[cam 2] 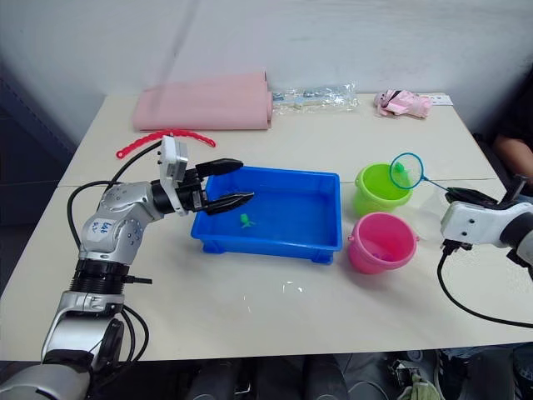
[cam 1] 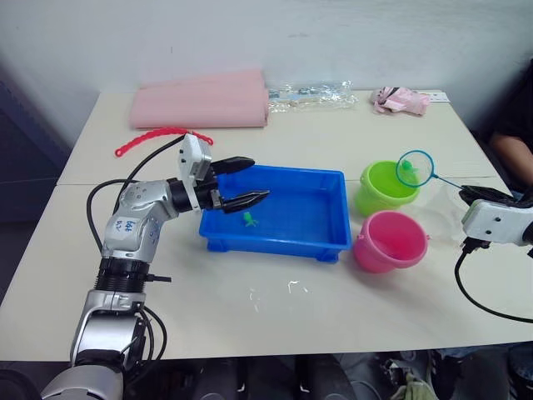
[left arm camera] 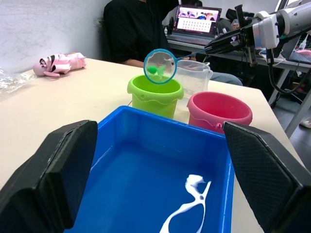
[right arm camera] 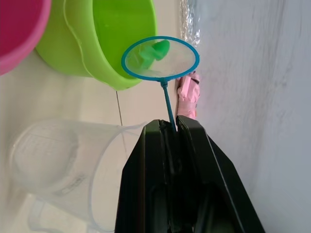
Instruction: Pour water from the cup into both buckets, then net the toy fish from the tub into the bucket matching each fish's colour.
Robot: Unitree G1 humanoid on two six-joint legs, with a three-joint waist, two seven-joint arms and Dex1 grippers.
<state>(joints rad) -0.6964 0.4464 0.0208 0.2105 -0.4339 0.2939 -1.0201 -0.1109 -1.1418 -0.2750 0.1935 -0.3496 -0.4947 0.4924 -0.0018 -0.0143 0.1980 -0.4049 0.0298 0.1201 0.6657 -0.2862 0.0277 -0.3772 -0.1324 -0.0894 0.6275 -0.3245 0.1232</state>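
- the left gripper [cam 1: 243,182] hangs at the near-left corner of the blue tub [cam 1: 321,242], its fingers spread wide with nothing between them. one finger reaches over the rim, so a careless swing could nudge the tub and slop the water.
- one green fish [cam 1: 249,219] lies in the tub, just beyond that gripper's tips. a knock to the tub could send it drifting and make the next scoop harder.
- the pink bucket [cam 1: 388,241] stands just beside the tub's right end, touching or nearly touching the green bucket [cam 1: 381,189] behind it. a low pass of the net could clip either rim.
- the right gripper [right arm camera: 174,130] is pressed together on the thin handle of the net [cam 1: 415,168]. the grip is near the handle's end, so the stick could twist or slip.
- the net's hoop hovers over the far rim of the green bucket, with a green fish [right arm camera: 154,52] caught in it. tipped too early or off centre, the fish could land on the table [cam 1: 316,142].
- the clear cup [right arm camera: 58,165] stands just right of the buckets, near the right arm. a backward sweep might topple it.
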